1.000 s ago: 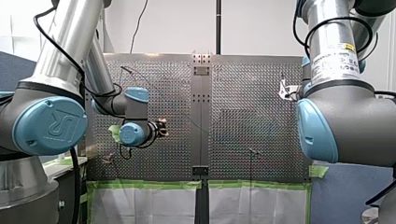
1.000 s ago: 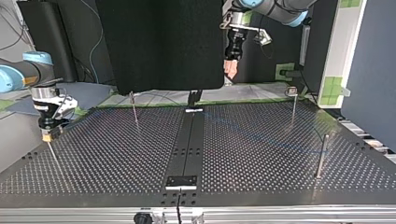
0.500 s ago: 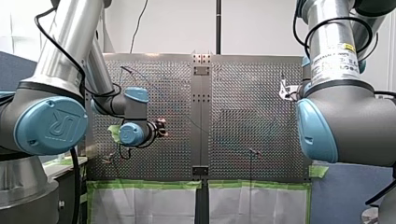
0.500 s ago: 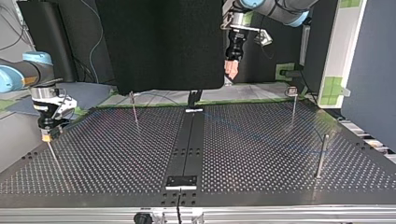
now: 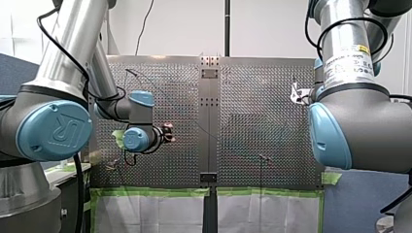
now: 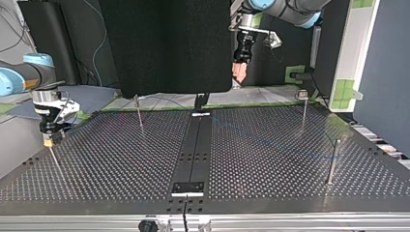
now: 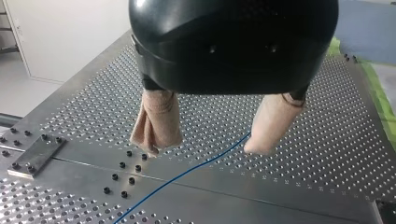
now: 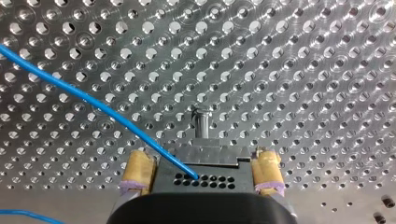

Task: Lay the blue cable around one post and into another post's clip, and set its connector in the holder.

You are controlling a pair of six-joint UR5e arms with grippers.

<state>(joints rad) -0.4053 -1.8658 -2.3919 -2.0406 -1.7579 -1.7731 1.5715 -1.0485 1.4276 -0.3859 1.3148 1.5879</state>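
My left hand hangs open over the blue cable on the worktop, which looks thin and limp, so I would pinch it there; my right hand's state I cannot tell.

Bright, even room light fills my feeds. In the front view the perforated table throws shimmering, rainbow-tinted glare across its whole plate, and the white wall beyond its far edge is very bright. In the top view the plate looks dark, with pale reflections toward its far edge. Hole rims glint in the right wrist view. My left gripper has a soft sheen on its black housing.
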